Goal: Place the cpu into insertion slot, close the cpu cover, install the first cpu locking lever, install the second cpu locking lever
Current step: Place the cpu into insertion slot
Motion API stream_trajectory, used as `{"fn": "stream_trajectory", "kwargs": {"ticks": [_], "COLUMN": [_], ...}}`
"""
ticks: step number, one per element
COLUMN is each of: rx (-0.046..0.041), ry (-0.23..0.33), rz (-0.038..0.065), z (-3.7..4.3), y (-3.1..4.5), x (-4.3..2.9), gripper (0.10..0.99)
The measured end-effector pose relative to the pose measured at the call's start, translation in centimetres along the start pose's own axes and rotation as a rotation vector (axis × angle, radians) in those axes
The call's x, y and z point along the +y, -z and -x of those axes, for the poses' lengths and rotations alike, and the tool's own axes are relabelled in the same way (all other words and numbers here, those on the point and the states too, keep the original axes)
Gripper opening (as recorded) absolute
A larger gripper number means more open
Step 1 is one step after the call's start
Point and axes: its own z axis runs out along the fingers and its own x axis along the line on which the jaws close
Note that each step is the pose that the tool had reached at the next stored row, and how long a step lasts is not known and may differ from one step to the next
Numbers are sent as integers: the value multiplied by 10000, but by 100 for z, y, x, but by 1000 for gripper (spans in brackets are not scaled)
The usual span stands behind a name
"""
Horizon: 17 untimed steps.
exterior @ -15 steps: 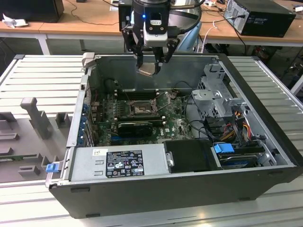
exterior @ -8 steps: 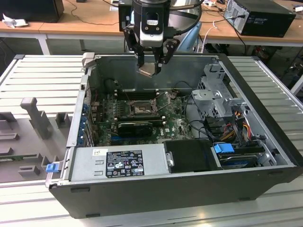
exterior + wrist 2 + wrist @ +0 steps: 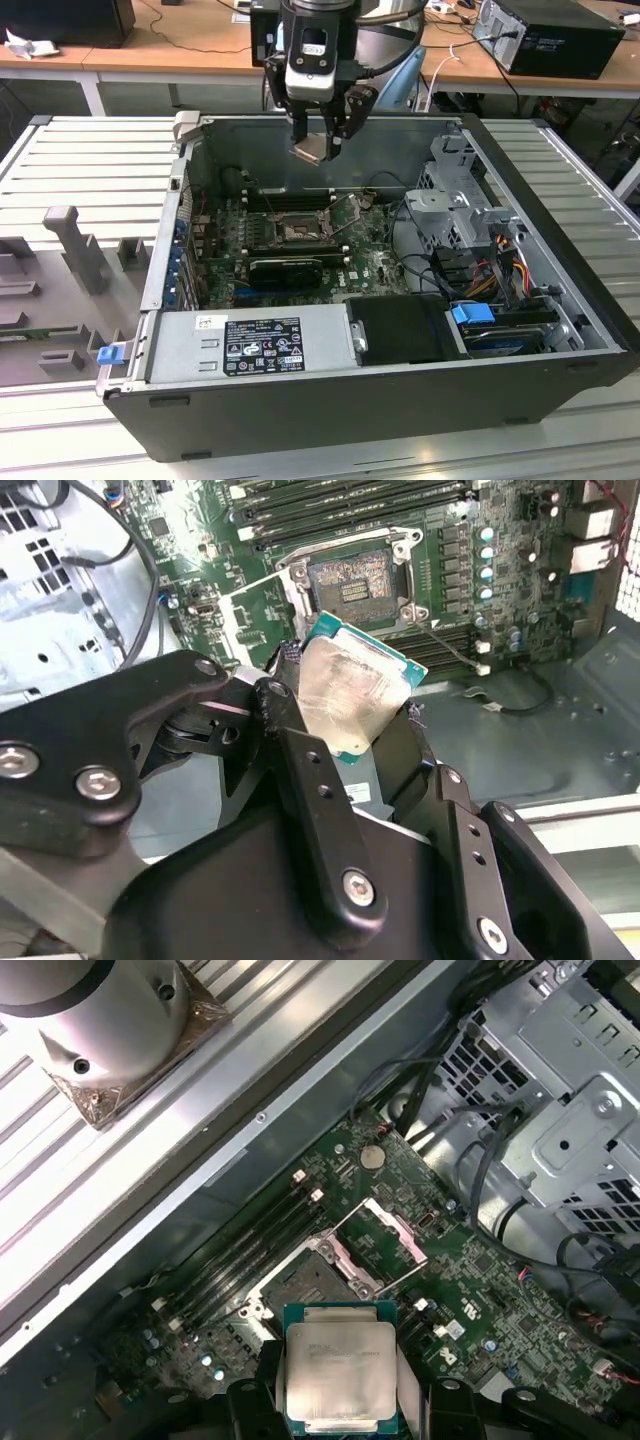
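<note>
Exterior view: the gripper [image 3: 318,148] hangs above the open computer case [image 3: 560,300], its fingers closed narrowly on opposite edges of the cpu [image 3: 312,150]. The chip is tilted, pale top showing, high above the green motherboard [image 3: 375,262] and well apart from the insertion slot [image 3: 298,228].

In both wrist views the dull metal top of the cpu [image 3: 355,695] [image 3: 340,1375] faces the camera. The insertion slot [image 3: 350,580] [image 3: 303,1285] lies bare beyond it. In the first wrist view the cpu cover [image 3: 397,1226] appears swung open beside the slot, so the way down looks clear.

The step in hand appears to be placement, barely begun. Done well, it calls for levelling the chip, squaring its edges to the socket rim and bringing it straight down with no sideways slide. The contacts beneath would likely not forgive a corner-first landing, and the grip seems slight enough to slip under any push.

The case lies on its side on a ribbed grey metal table [image 3: 90,150], with a power supply [image 3: 250,345] along its near wall and a drive cage [image 3: 460,200] toward the exterior view's right. Wooden benches [image 3: 180,50] with cables and another black case [image 3: 560,35] stand behind.
</note>
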Motion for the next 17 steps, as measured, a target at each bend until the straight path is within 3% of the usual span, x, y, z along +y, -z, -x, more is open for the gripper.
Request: {"fn": "stream_trajectory", "kwargs": {"ticks": [12,15,17], "rx": [-243,-255,-294], "ry": [-2730,-2890,-3337], "rz": [52,54,60], "z": [0,-8,-9], "y": [-56,-75,-85], "x": [-6,-17,-19], "gripper": [533,533,533]}}
